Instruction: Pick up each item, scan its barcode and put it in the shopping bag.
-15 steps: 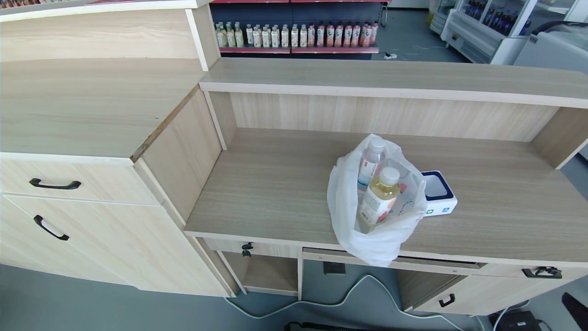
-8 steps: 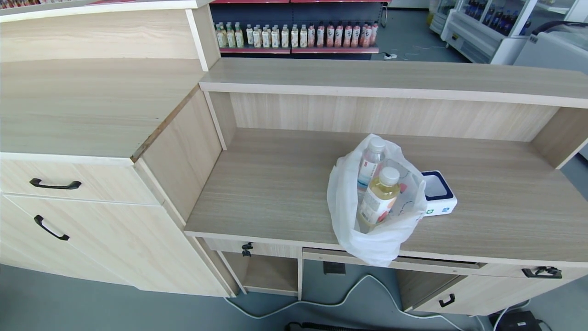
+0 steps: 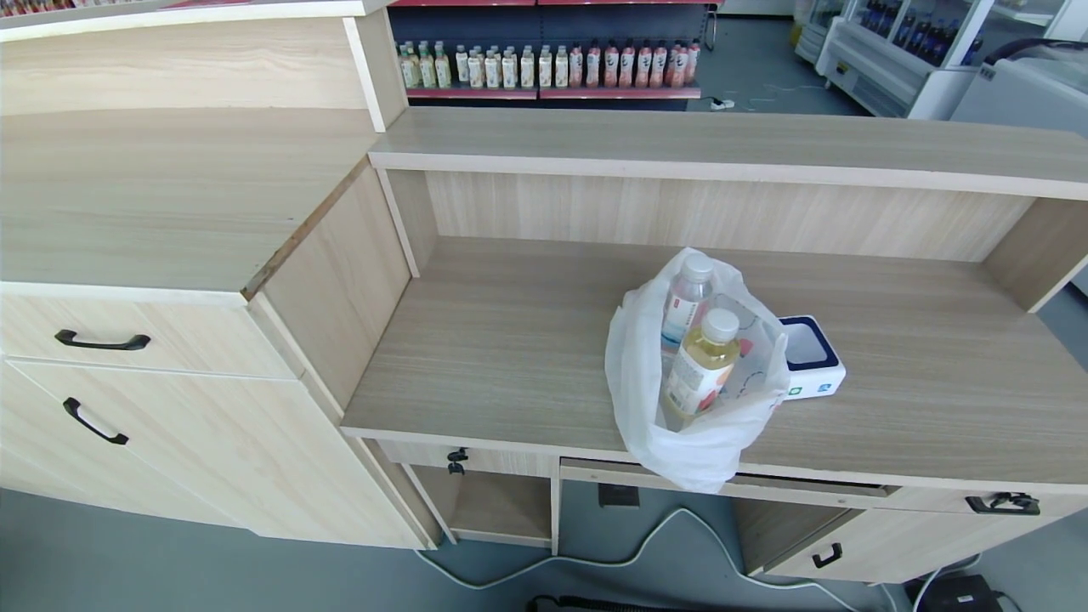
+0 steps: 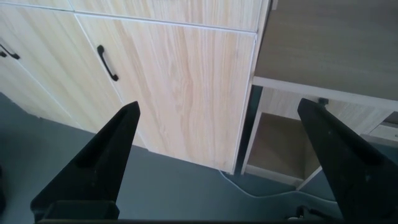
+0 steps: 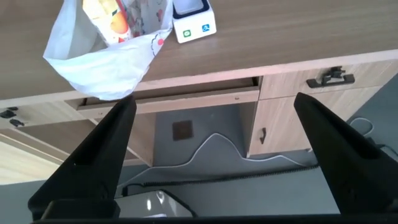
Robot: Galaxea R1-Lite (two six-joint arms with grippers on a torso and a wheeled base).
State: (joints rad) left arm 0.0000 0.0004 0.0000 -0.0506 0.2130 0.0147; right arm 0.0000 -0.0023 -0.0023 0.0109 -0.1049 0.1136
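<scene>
The wooden counter (image 3: 527,357) was the biggest thing in the head view, with a raised shelf along its back. To its left stood a pale cabinet (image 3: 170,408) with black handles.

The left gripper (image 4: 219,104) had its two dark fingers spread wide apart, with nothing between them and nothing touching them. It hung in front of the cabinet's lower door, above the grey floor, near the open nook under the counter's left end.

The right gripper (image 5: 214,98) was also spread wide and held nothing. It hung before the counter's front edge, over the floor where a pale cable (image 5: 211,146) ran, higher than the shallow drawer (image 5: 199,99) below the worktop.

The white shopping bag (image 3: 633,374) sat on the counter near the front, its lower part drooping over the edge. It was well apart from both grippers, the right one being the nearer. Inside it two bottles stood upright and close together. The bottle of yellow drink (image 3: 701,365) was toward the front, and the clear bottle with a pink label (image 3: 687,302) was behind it. Both wore white caps.

The small white scanner (image 3: 812,357) with a dark top stood just beside the bag on its right, on the worktop.
</scene>
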